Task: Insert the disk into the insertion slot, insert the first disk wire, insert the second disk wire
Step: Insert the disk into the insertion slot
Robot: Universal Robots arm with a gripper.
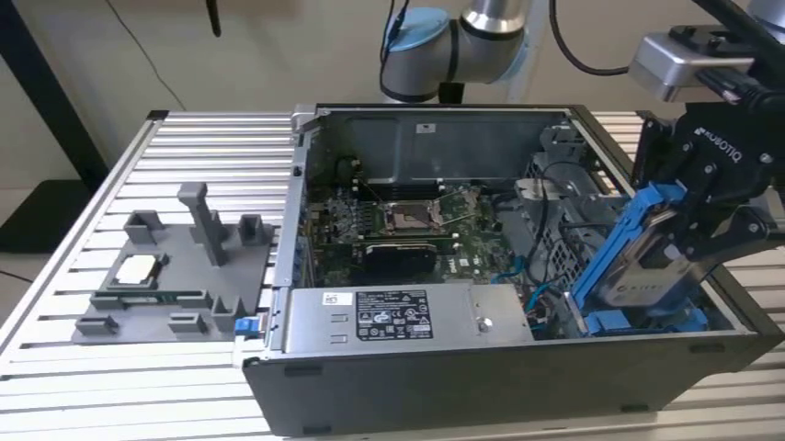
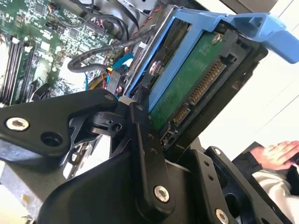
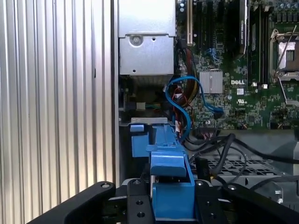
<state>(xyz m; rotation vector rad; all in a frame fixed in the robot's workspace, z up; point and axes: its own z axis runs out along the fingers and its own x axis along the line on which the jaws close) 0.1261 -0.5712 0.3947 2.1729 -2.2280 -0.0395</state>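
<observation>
Where the jaws meet, they are closed on the disk (image 1: 641,274), with one finger (image 2: 141,140) pressed to each side of its blue carrier (image 1: 613,243). The gripper (image 1: 694,231) grasps it near the upper end. The disk stands steeply tilted: its upper tab leans toward the exterior view's right, and its lower end reaches down inside the case (image 1: 491,386), at the near corner on the exterior view's right. In the second wrist view the disk's green circuit face and its row of connector pins are turned toward the camera. In the first wrist view the carrier's blue tab sits between the two fingers.

The slot (image 1: 562,262), a metal bay in that corner, lies just under the disk's lower end. Whether the lower end has entered it cannot be told; the disk is not seated flat. A second blue piece (image 1: 644,322) lies at the foot of the disk.

A blue cable (image 3: 202,95) loops between the bay and the board (image 1: 405,216), which occupies the middle of the case. A grey box (image 1: 405,317) with a white sticker runs along the near wall.

The case rests on a slatted table (image 1: 184,138). A grey fixture (image 1: 172,294) lies on the table at the exterior view's left, well apart from the gripper. A hand (image 2: 280,153) with a dark sleeve appears in the second wrist view, apart from the gripper.
</observation>
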